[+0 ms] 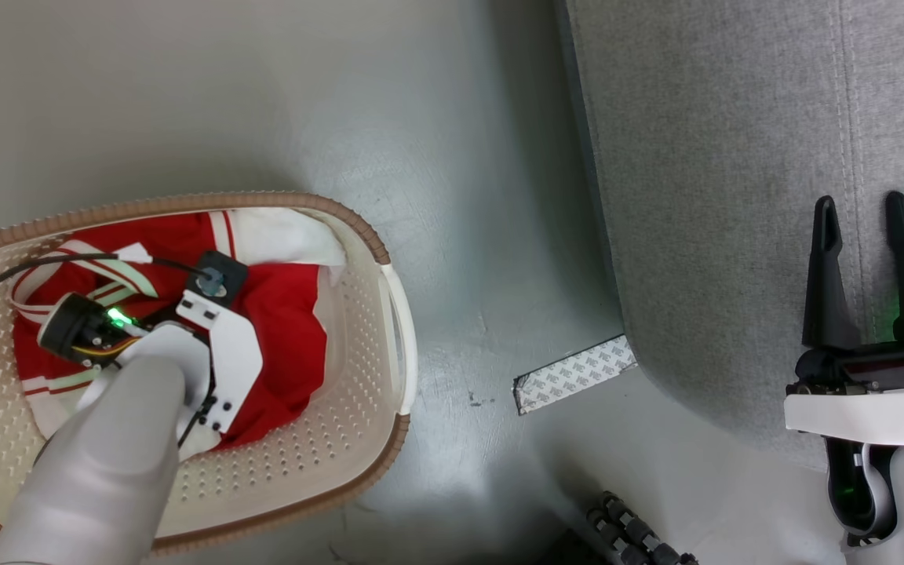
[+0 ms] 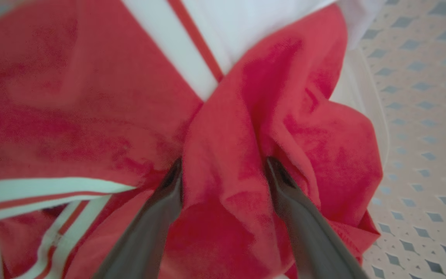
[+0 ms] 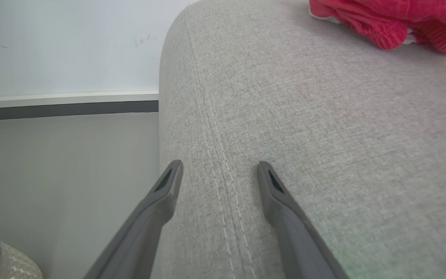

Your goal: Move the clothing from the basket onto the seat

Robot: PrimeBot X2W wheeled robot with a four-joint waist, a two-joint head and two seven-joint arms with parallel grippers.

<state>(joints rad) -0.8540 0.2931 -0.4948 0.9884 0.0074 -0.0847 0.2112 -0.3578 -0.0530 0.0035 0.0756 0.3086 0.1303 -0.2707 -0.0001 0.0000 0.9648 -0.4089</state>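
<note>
The left end effector (image 2: 223, 170) is down in the basket (image 1: 264, 200). It is wide open, with a fold of the red clothing (image 2: 227, 128) right between its two fingers, so this arm is nearer. The right end effector (image 1: 864, 227) hangs open and empty over the seat (image 1: 719, 157), on the basket's right, where one red piece (image 3: 393, 23) lies.

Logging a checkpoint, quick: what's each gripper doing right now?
Left gripper: open, fingers astride a fold of clothing, not clamped.
Right gripper: open, empty, over the seat.

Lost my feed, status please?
Left tool open, astride a fold of clothing in the basket. Right tool open over the seat. One red garment lies on the seat.
</note>
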